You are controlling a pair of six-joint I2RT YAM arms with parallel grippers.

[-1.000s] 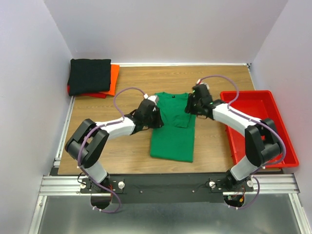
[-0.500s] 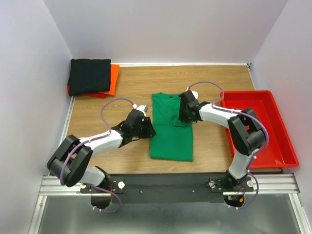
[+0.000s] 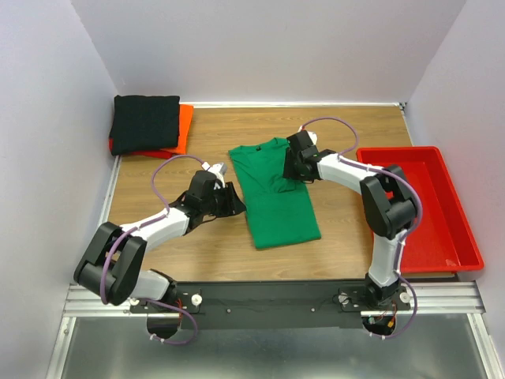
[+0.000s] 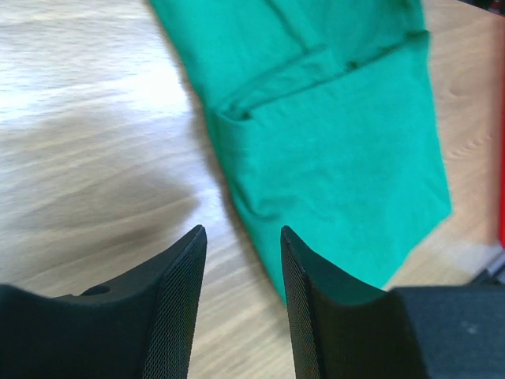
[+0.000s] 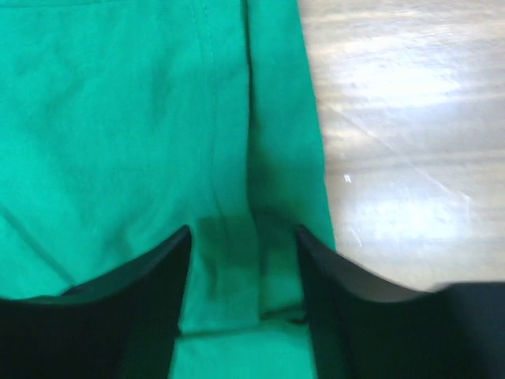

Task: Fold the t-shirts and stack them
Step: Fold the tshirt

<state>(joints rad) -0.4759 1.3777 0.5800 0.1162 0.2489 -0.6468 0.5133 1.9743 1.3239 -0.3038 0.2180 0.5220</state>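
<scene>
The green t-shirt (image 3: 278, 197) lies folded into a long strip on the middle of the table, tilted with its collar end to the back left. My left gripper (image 3: 235, 207) is low beside the shirt's left edge. Its jaws stand open over bare wood (image 4: 243, 237), with the green cloth (image 4: 331, 134) just past the right finger. My right gripper (image 3: 290, 175) hovers over the shirt's upper right part, open, with folded green cloth (image 5: 118, 118) lying flat under the gap (image 5: 243, 237). A folded black t-shirt (image 3: 144, 122) rests on a folded orange-red one (image 3: 183, 126) at the back left corner.
A red plastic tray (image 3: 430, 205) sits along the table's right side, close to the right arm's elbow. White walls close in the table on the left, back and right. Bare wood shows in front of the green shirt and between it and the stack.
The green shirt has swung so its collar end points back-left. Both grippers moved left with it. The left arm has drawn back off the cloth and both jaws have widened.
</scene>
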